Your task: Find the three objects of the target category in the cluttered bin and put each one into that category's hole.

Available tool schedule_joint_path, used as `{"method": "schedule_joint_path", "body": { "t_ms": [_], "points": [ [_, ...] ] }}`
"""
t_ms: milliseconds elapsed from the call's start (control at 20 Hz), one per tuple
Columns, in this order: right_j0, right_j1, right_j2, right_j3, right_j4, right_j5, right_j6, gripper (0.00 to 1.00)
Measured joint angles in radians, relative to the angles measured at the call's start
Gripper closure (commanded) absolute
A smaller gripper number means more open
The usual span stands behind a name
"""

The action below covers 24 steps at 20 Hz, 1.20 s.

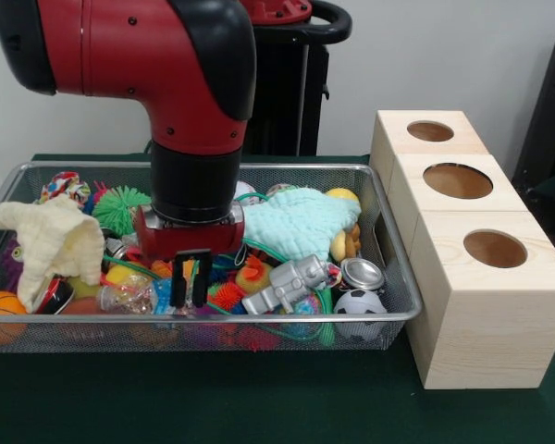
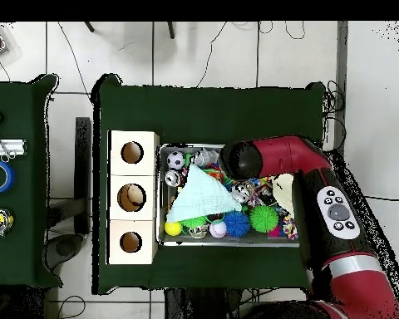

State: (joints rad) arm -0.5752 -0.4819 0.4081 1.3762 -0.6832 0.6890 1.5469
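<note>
Fingers (image 1: pixel 200 277) hanging straight down into the front part of the bin (image 1: pixel 402 305), two black prongs standing parallel with a narrow gap between them. A clear lumpy toy sitting gripped in that gap as far as I can see; they are nearly closed, tips just reaching into the jumble. An orange spiky ball (image 1: pixel 226 295) is lying right beside the tips.

The gripper (image 1: pixel 191 279) is pointing vertically, probably so it can poke between loose things without dragging them.

The arm (image 1: pixel 176 55) is bending over the bin from above, its bulk hiding the middle of the pile in the overhead view.

Around it: a silver robot figure (image 1: pixel 294 282), a small soccer ball (image 1: pixel 359 303), a metal tin (image 1: pixel 362 273), a pale green cloth (image 1: pixel 301 222) draping over other toys, a cream cloth (image 1: pixel 48 239) heaped at one end, a green spiky ball (image 1: pixel 120 208), a tiny basketball (image 1: pixel 0 307).

The wooden boxes (image 1: pixel 486 305) are standing touching the bin's end, holes (image 1: pixel 494 248) facing up, keeping the drop short. All sitting on the green desk (image 1: pixel 259 407).
</note>
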Motion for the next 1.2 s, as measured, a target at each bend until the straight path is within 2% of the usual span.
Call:
{"method": "schedule_joint_path", "body": {
  "t_ms": [150, 500, 650, 800, 1200],
  "points": [
    [0.0, -0.023, 0.0, 0.001, 0.019, 0.044, 0.0, 1.0],
    [0.021, -0.11, 0.0, -0.064, 0.081, 0.404, 0.0, 1.0],
    [0.025, -0.138, 0.002, -0.086, 0.087, 0.502, 0.0, 1.0],
    [0.025, -0.164, 0.002, -0.1, 0.089, 0.543, 0.0, 1.0],
    [0.025, -0.213, 0.002, -0.1, 0.115, 0.544, 0.0, 1.0]
  ]
}}
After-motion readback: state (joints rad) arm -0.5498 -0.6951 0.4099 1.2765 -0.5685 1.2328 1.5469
